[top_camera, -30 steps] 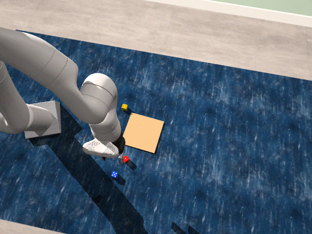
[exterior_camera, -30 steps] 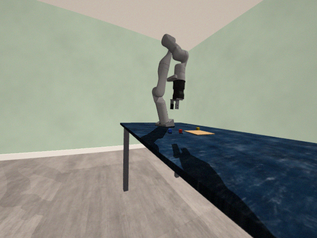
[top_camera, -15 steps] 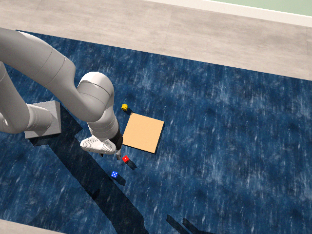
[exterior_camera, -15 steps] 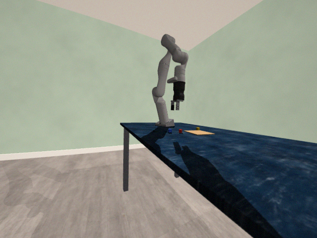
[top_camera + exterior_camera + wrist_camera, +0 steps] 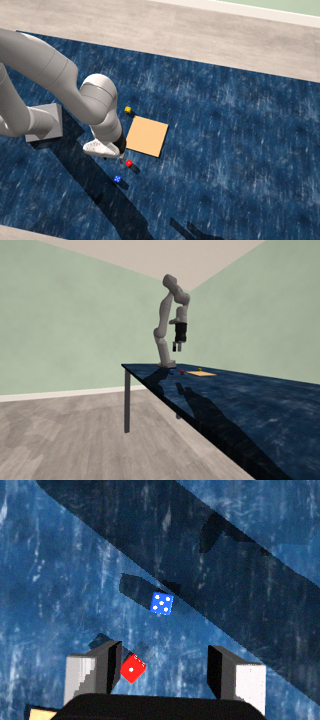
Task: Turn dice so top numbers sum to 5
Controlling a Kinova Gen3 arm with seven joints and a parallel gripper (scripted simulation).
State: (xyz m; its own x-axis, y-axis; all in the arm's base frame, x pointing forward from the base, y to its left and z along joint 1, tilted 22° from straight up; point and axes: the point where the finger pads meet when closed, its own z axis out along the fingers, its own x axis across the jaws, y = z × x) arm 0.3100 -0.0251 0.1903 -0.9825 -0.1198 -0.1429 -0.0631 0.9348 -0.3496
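blue die [image 5: 117, 179] [image 5: 171, 372] [image 5: 162, 603] shows five, red [image 5: 128, 163] [image 5: 182, 372] [image 5: 133, 668] one.

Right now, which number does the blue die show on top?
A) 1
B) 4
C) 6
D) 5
D: the blue die has four corner pips and one in the centre on its upper face.

In the top view the arm [image 5: 95, 103] [image 5: 164, 314] hides most of the gripper [image 5: 113, 159] [image 5: 177, 351] [image 5: 165, 672]. In the exterior view the dice pips are too small to tell. The wrist view cuts off the mat [image 5: 147, 136] [image 5: 201, 373] [image 5: 42, 714], probably, at 1 corner.
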